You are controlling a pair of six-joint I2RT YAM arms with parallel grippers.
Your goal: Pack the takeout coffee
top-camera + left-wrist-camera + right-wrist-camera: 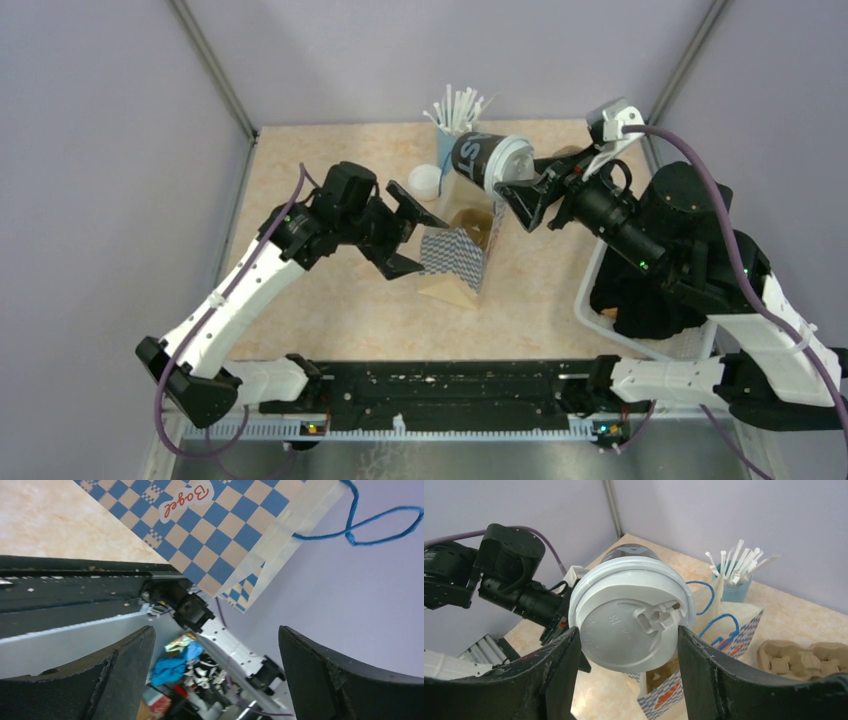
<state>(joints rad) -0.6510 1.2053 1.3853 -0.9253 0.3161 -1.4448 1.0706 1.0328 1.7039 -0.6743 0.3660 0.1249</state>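
The tan speckled table (pixel 330 290) is shut in by pale lavender walls (pixel 100 200) on the left, back and right, with the arm bases along the near edge. Bare surface lies open to the left of and in front of the blue-and-tan checkered paper bag (pixel 455 255), which stands near the middle. To the right, a white plastic bin (pixel 590 300) sits at the table's edge under the right arm. The left gripper (pixel 430 247) sits just beside the bag's left face with its jaws spread wide; its wrist view shows nothing between the fingers (pixel 125 670), and whether a fingertip touches the paper cannot be told. The right gripper (pixel 629 630) is closed part-way on the dark brown-black tapered paper cup (pixel 480 155) at its lidded end, one finger on each side of the round white plastic lid (pixel 631 615). The cup is held off the table, tipped nearly onto its side with its lid toward the right gripper, above and just behind the bag's open top. There is one coffee cup with one lid on it and one bag, with two blue string handles (pixel 719 625). One light-blue cup of white straws (pixel 445 150) stands at the back, one small white round object (pixel 424 180) lies beside it, and one brown moulded cardboard cup carrier (pixel 804 657) sits near the bag.
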